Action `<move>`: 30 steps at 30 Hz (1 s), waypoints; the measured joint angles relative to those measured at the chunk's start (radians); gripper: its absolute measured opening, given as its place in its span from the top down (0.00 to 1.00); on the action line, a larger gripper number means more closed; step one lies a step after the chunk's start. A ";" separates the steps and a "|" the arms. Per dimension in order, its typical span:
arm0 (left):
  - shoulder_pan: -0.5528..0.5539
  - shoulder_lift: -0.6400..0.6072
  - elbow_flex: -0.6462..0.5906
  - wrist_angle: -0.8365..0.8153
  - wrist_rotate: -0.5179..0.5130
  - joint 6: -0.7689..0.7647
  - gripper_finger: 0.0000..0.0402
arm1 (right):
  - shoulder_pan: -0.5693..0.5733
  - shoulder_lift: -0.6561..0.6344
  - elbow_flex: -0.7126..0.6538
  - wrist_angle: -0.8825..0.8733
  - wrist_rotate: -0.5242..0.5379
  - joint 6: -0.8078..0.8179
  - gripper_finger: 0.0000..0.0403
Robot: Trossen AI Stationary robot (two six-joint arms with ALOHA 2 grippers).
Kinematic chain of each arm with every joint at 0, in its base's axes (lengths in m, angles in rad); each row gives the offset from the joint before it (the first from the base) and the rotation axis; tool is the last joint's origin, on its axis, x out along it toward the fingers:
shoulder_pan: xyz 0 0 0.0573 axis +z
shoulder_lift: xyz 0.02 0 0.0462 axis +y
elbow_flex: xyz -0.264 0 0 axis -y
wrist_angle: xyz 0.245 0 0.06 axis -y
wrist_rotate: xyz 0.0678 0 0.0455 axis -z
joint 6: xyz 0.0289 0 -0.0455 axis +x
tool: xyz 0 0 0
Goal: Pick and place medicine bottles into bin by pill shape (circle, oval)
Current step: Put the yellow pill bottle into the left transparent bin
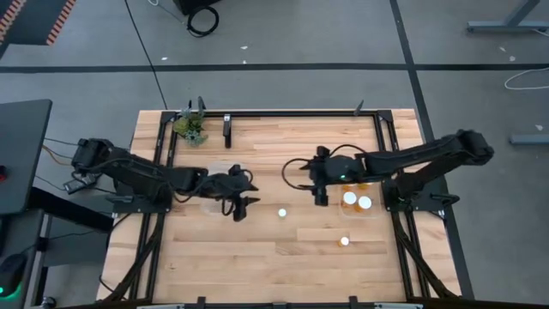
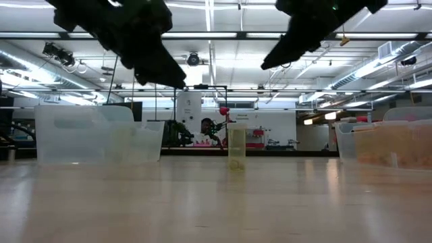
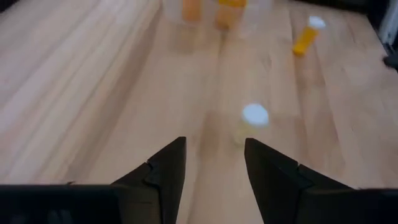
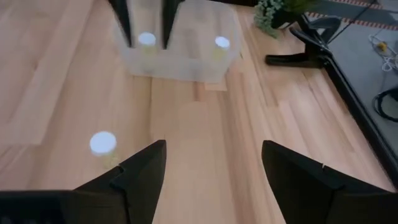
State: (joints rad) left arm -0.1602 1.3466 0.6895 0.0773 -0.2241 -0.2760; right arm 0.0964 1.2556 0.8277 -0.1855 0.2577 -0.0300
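Observation:
A small pale bottle with a white cap (image 1: 281, 212) stands upright on the wooden table between both grippers; it also shows in the low view (image 2: 236, 146). An amber bottle with a white cap (image 1: 345, 241) stands upright nearer the front. My left gripper (image 1: 244, 209) is open and empty, left of the pale bottle (image 3: 255, 116), above the table. My right gripper (image 1: 322, 197) is open and empty, right of that bottle (image 4: 102, 143), beside the right bin.
A clear bin (image 1: 216, 184) on the left holds two pale white-capped bottles (image 4: 147, 39). A clear bin (image 1: 374, 211) on the right holds amber white-capped bottles (image 1: 350, 198). A small green plant (image 1: 192, 127) and a black clamp (image 1: 227, 129) are at the table's far edge.

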 joint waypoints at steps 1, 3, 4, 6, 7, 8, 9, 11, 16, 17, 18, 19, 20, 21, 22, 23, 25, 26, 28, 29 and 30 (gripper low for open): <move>0.009 0.008 0.000 -0.002 0.001 0.000 0.57 | -0.003 -0.018 -0.022 0.011 0.000 0.001 0.33; 0.028 0.033 -0.001 0.014 0.023 0.000 0.57 | -0.004 -0.053 -0.054 0.023 0.000 0.007 0.33; 0.035 0.049 0.004 0.021 0.035 0.000 0.57 | -0.004 -0.069 -0.067 0.023 0.000 0.015 0.33; 0.045 0.083 0.024 0.010 0.047 0.001 0.57 | -0.004 -0.090 -0.078 0.024 0.003 0.029 0.33; 0.046 0.103 0.043 0.002 0.047 0.006 0.57 | -0.004 -0.098 -0.084 0.021 0.004 0.035 0.33; 0.046 0.125 0.065 0.004 0.048 0.016 0.57 | -0.004 -0.104 -0.088 0.019 0.004 0.044 0.33; 0.045 0.140 0.083 -0.006 0.050 0.024 0.57 | -0.004 -0.106 -0.089 0.023 0.004 0.054 0.33; 0.043 0.182 0.129 -0.047 0.049 0.033 0.57 | -0.003 -0.108 -0.094 0.028 0.006 0.074 0.33; 0.043 0.273 0.239 -0.154 0.100 0.041 0.57 | -0.002 -0.106 -0.097 0.009 0.015 0.091 0.33; 0.043 0.285 0.256 -0.180 0.113 0.048 0.57 | -0.002 -0.106 -0.097 0.015 0.020 0.088 0.33; 0.040 0.304 0.275 -0.202 0.129 0.055 0.57 | -0.002 -0.114 -0.095 0.006 0.029 0.083 0.33; 0.038 0.327 0.296 -0.203 0.138 0.060 0.57 | -0.002 -0.122 -0.096 -0.012 0.040 0.078 0.33; 0.037 0.343 0.311 -0.209 0.146 0.070 0.57 | -0.002 -0.127 -0.097 -0.008 0.053 0.071 0.33; 0.033 0.354 0.326 -0.237 0.154 0.076 0.57 | -0.003 -0.135 -0.097 -0.008 0.062 0.066 0.33; 0.031 0.372 0.347 -0.256 0.163 0.079 0.57 | -0.003 -0.145 -0.097 -0.019 0.070 0.063 0.33; 0.030 0.389 0.368 -0.254 0.169 0.080 0.57 | -0.002 -0.152 -0.097 -0.019 0.077 0.061 0.33; 0.023 0.407 0.391 -0.314 0.176 0.086 0.57 | -0.002 -0.164 -0.097 -0.021 0.088 0.056 0.33; 0.019 0.421 0.410 -0.320 0.182 0.090 0.56 | -0.002 -0.170 -0.097 -0.034 0.092 0.056 0.33; 0.010 0.427 0.423 -0.345 0.185 0.093 0.54 | -0.002 -0.175 -0.097 -0.040 0.097 0.056 0.33; 0.005 0.429 0.429 -0.354 0.185 0.099 0.53 | -0.002 -0.175 -0.096 -0.043 0.097 0.057 0.33; 0.001 0.437 0.439 -0.341 0.185 0.103 0.52 | -0.002 -0.177 -0.096 -0.057 0.097 0.057 0.33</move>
State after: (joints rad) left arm -0.1592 1.7835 1.1282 -0.2635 -0.0394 -0.1733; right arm 0.0944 1.0790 0.7317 -0.2427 0.3546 0.0273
